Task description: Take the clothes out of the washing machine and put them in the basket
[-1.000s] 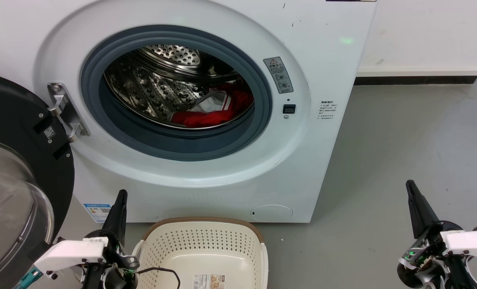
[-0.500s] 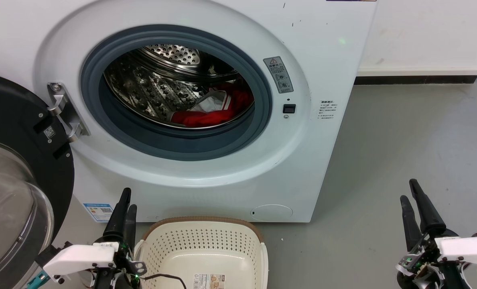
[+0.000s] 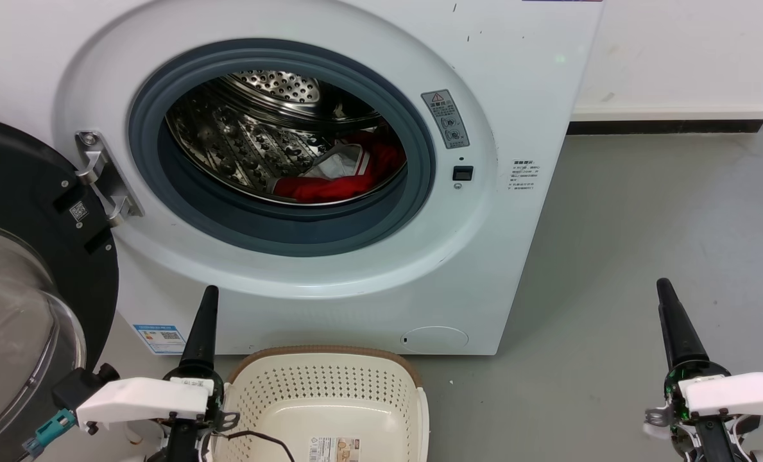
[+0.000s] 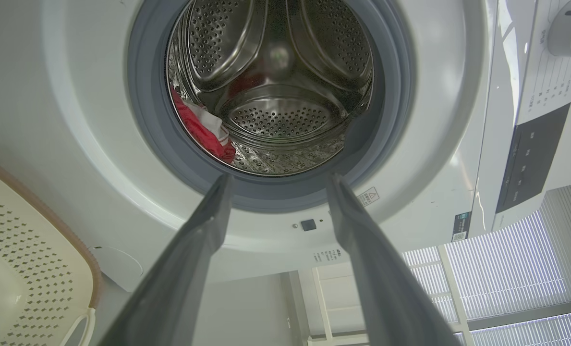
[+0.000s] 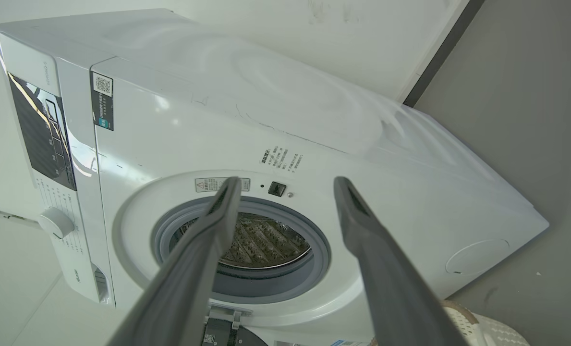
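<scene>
The washing machine [image 3: 355, 301] is taking up the upper left and centre of the head view, and its black-framed glass door [image 3: 31, 212] is hanging open at the left edge. The clothes [image 3: 349, 176], red with a white panel, are lying inside the perforated steel drum [image 3: 246, 135], bunched at the lower right of the porthole. In the left wrist view they are showing at the left side of the drum opening. The basket [image 3: 323, 385] is sitting on the grey floor [image 3: 644, 212] at the bottom centre of the frame, just in front of the machine, with a barcode label [image 3: 333, 449] showing on its smooth bottom. The left gripper [image 3: 209, 296] is pointing up the frame at the lower left, just beside the basket's left rim. It is released: in the left wrist view its two dark fingers [image 4: 208, 216] are standing apart, framing the lower edge of the porthole. The right gripper [image 3: 665, 292] is pointing up at the lower right, over bare floor and well apart from both machine and basket. It is likewise released, its fingers [image 5: 362, 226] spreading wide in the right wrist view and grasping nothing.
</scene>
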Available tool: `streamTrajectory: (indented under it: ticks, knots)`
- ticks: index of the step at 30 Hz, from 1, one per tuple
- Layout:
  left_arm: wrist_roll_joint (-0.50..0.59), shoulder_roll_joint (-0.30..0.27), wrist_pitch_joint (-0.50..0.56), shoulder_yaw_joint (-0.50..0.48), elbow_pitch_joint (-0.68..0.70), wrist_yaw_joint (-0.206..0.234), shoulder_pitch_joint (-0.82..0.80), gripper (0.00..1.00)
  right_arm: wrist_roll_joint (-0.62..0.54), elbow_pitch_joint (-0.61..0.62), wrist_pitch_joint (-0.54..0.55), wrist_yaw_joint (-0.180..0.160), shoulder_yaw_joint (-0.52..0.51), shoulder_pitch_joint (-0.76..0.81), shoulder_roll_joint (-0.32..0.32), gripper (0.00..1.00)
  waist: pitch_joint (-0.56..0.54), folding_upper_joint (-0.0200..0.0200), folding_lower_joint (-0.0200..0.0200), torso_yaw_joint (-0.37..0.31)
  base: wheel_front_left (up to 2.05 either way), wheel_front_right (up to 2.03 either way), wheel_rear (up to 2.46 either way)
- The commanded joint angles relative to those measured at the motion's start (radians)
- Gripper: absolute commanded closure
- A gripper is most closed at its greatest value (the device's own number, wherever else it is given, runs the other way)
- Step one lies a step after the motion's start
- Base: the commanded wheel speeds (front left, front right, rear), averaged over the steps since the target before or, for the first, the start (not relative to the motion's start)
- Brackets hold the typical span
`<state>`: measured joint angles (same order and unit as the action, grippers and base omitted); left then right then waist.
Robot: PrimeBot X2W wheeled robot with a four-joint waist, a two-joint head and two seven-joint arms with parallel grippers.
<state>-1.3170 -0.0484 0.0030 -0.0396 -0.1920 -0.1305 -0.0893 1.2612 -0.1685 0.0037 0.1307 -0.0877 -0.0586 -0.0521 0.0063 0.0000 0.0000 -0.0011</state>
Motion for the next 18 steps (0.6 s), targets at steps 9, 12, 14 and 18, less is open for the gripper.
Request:
streamTrajectory:
  ticks: [9,12,14,18]
  knots:
    - [0.179,-0.002,-0.040,0.033,0.035,0.015,-0.035,0.00,-0.220,0.050,-0.040,0.000,0.006,0.008,0.000,0.00,0.000,0.0000,0.0000,0.000,0.00,0.00,0.00]
    - [0.237,-0.002,-0.051,0.046,0.039,0.022,-0.036,0.00,-0.284,0.055,-0.051,0.000,0.008,0.014,0.000,0.00,0.000,0.0000,0.0000,0.000,0.00,0.00,0.00]
    - [0.276,-0.002,-0.058,0.054,0.040,0.026,-0.037,0.00,-0.327,0.059,-0.058,0.000,0.010,0.017,0.000,0.00,0.000,0.0000,0.0000,0.000,0.00,0.00,0.00]
    - [0.355,-0.002,-0.072,0.066,0.043,0.036,-0.037,0.00,-0.407,0.065,-0.072,0.000,0.014,0.025,0.001,0.00,-0.001,0.0000,0.0000,-0.001,0.00,0.00,0.00]
